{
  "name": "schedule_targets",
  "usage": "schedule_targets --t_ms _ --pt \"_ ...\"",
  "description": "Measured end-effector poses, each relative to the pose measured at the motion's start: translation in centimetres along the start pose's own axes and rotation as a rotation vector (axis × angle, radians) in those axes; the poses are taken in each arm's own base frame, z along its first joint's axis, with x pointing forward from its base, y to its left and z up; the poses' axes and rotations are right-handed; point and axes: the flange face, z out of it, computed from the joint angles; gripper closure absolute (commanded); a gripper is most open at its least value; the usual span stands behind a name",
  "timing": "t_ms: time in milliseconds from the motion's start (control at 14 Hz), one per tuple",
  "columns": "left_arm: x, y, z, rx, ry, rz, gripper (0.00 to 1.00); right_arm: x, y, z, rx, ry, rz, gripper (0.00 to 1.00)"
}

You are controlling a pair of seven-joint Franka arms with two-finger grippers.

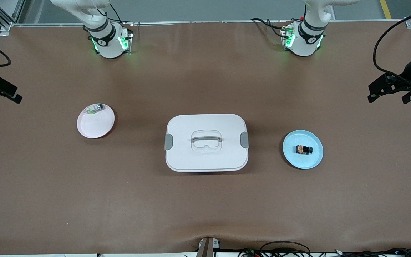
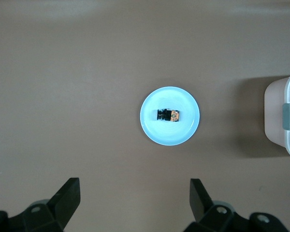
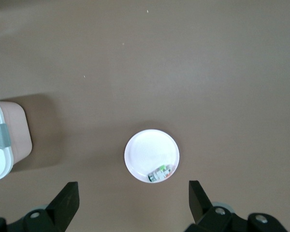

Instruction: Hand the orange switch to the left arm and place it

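Lying on its side on the glossy round blue plate (image 1: 309, 160), toward the left arm's end of the matte brown tabletop (image 1: 205, 207), the orange switch (image 1: 304, 149) is a stubby black cylinder with an orange end. Between it and the pink plate (image 1: 93, 126) sits the smooth white rounded-rectangular box (image 1: 206, 157) with grey clips. The left gripper (image 2: 134, 205) and right gripper (image 3: 134, 205) hang high over their plates, fingers spread wide, holding nothing.

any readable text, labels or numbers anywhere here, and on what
None can be read.
Orange switch on the blue plate: orange markings, too small to read.
Green-and-silver component on the pink plate: no legible print.
Box: plain lid, no label showing.
Arm bases: a small round mark on the black band, not legible.
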Motion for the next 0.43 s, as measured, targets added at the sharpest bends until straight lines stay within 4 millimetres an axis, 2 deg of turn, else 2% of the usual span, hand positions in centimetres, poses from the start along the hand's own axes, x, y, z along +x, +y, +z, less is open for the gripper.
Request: schedule_targets --t_ms 215,430 --pt "0.0 0.0 0.0 0.0 0.0 0.0 0.0 -0.4 0.4 -1.1 0.0 0.0 0.007 0.0" --pt "0.0 0.0 0.0 0.0 0.0 0.0 0.0 -0.5 0.2 -1.4 0.001 0.005 0.003 0.0"
